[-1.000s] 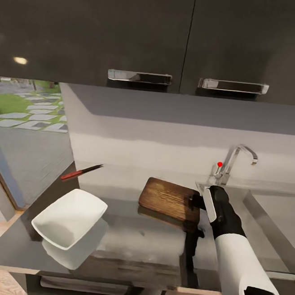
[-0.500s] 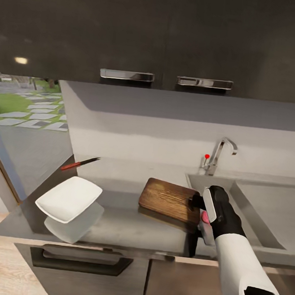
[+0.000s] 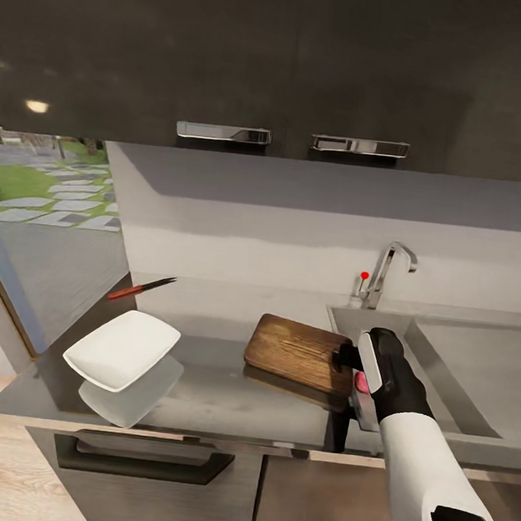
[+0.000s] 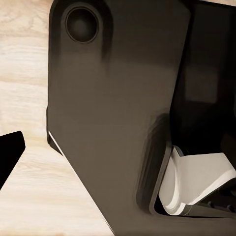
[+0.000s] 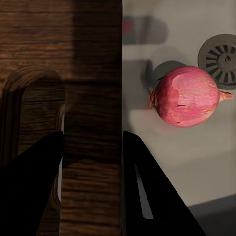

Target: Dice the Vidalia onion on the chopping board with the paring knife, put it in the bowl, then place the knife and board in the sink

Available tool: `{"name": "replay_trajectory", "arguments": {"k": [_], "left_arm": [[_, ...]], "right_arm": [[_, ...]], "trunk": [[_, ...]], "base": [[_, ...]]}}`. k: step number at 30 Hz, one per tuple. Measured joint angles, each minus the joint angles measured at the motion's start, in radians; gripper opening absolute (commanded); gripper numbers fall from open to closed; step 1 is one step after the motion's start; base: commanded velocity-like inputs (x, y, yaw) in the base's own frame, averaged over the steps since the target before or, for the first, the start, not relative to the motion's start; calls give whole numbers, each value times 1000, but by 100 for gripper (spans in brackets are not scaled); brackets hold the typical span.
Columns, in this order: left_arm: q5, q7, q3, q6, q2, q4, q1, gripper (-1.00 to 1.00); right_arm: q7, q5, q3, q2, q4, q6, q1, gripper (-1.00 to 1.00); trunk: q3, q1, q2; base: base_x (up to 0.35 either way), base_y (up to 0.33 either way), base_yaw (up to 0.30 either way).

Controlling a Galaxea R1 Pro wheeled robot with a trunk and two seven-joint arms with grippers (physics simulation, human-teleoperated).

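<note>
My right gripper [image 3: 348,356] is shut on the short slotted edge of the brown wooden chopping board [image 3: 296,349], which sits slightly raised and tilted over the grey countertop [image 3: 223,400], just left of the sink [image 3: 480,377]. In the right wrist view both dark fingers [image 5: 147,191] clamp the chopping board [image 5: 44,54] beside its slot. Beyond it the pinkish Vidalia onion [image 5: 187,97] lies on the sink floor [image 5: 172,162] near the round drain [image 5: 221,56]. The white square bowl [image 3: 122,349] rests at the countertop's left end. Behind it lies the red-handled paring knife [image 3: 141,287].
The chrome tap [image 3: 388,274] with its red knob stands behind the sink's left corner. Dark wall cupboards [image 3: 279,63] hang overhead. A drawer handle [image 3: 142,458] shows below the counter edge. In the left wrist view there is a dark robot body panel [image 4: 113,108] over wooden floor [image 4: 24,98].
The head view pulled back and swung right a second ago, so the whole scene shifted. Since half a second ago nothing has moved; the right gripper still holds the board.
</note>
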Motion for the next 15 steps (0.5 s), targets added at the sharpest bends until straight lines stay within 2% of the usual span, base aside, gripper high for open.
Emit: {"name": "replay_trajectory", "arguments": {"k": [5,11,15], "left_arm": [[0,0,0,0,0,0,0,100],[0,1,0,0,0,0,0,100],[0,1,0,0,0,0,0,100]], "right_arm": [[0,2,0,0,0,0,0,-100],[0,0,0,0,0,0,0,-100],[0,1,0,0,0,0,0,-100]], "trunk": [[0,0,0],[0,0,0],[0,0,0]], "base": [[0,0,88],[-9,-9,248],[-166,-159,278]]}}
